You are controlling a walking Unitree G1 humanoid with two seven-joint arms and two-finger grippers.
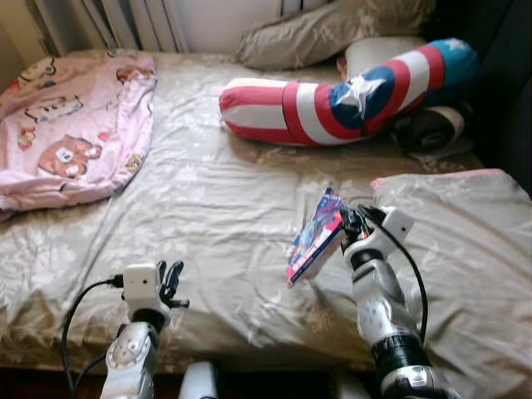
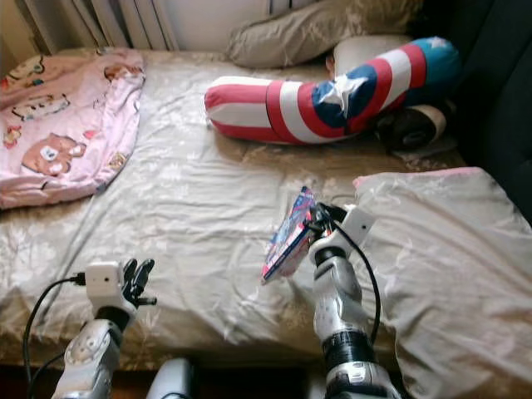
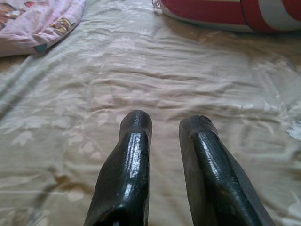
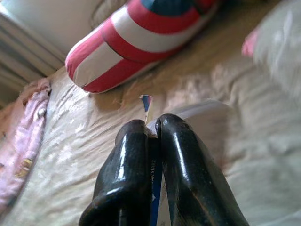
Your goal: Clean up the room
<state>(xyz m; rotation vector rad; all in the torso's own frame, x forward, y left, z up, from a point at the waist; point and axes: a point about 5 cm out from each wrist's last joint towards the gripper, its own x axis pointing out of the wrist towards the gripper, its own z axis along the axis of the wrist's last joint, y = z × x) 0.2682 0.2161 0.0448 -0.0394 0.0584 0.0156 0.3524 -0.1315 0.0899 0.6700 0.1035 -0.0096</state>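
A bed [image 1: 208,199] covered in a beige patterned sheet is seen, with a pink blanket [image 1: 71,125] and a red, white and blue striped bolster [image 1: 341,96]. A thin colourful booklet [image 1: 314,237], its print unreadable, is held tilted above the sheet, pinched in the closed right pincer [image 1: 347,223]. The left pincer [image 3: 164,127] is held slightly parted, gripping nothing.

A bed [image 1: 208,208] under a wrinkled beige floral sheet spans the frame. Pale vertical blinds [image 1: 125,21] and a light wall [image 1: 224,21] run along the top, daylight falling across the sheet; the upper right is dark.
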